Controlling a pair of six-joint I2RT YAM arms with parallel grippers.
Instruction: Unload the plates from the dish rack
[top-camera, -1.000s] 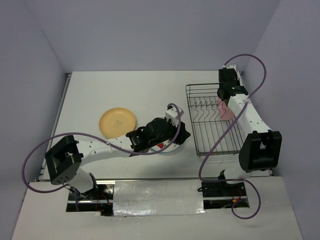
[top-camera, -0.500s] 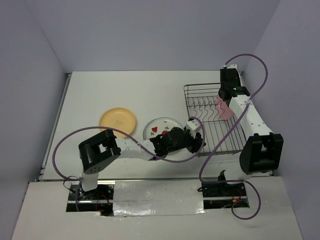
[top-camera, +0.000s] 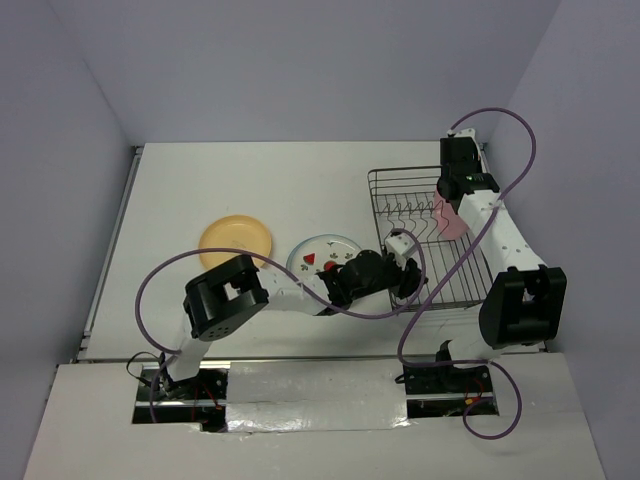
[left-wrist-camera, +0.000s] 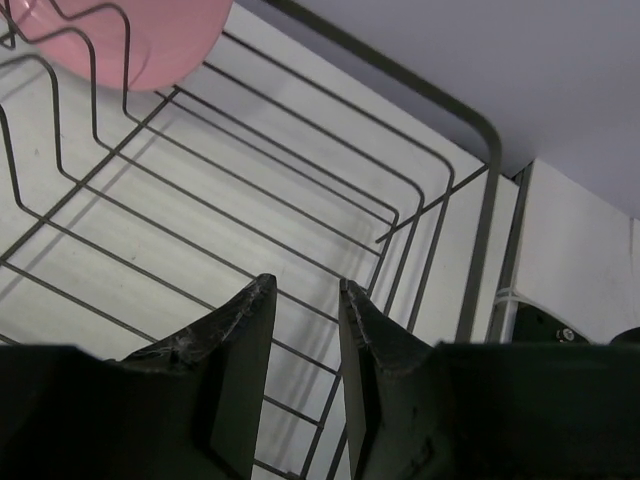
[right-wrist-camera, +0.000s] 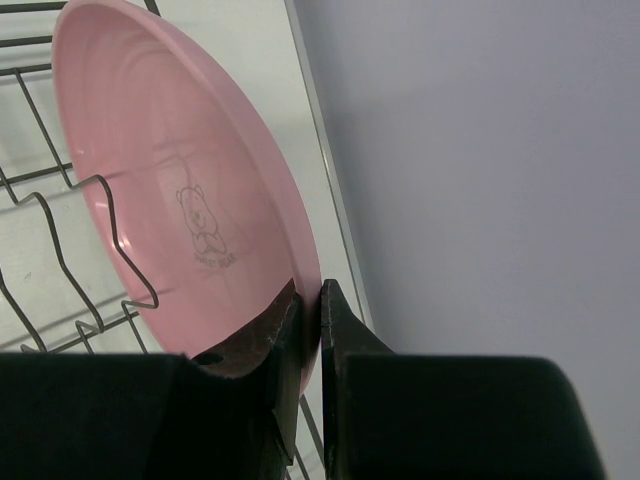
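The pink plate (top-camera: 447, 219) stands on edge among the tines at the far right of the dish rack (top-camera: 405, 190). My right gripper (top-camera: 451, 203) is shut on the plate's rim (right-wrist-camera: 180, 190), one finger on each face (right-wrist-camera: 308, 300). My left gripper (top-camera: 402, 268) is open and empty over the rack's left part. In its wrist view its fingertips (left-wrist-camera: 305, 290) hang above the rack's wire floor (left-wrist-camera: 300, 190), with the pink plate (left-wrist-camera: 130, 40) at the upper left. The white plate with red fruit marks (top-camera: 318, 256) and the yellow-orange plate (top-camera: 235, 243) lie flat on the table, left of the rack.
The left arm's links lie over the near edge of the white plate. Purple cables loop over the rack's near left corner and near the left arm's base. The right wall stands close to the right of the rack (right-wrist-camera: 480, 150).
My left arm has swung right, from over the white plate to the rack's left side, leaving the white plate flat on the table. My right gripper has stayed on the pink plate.
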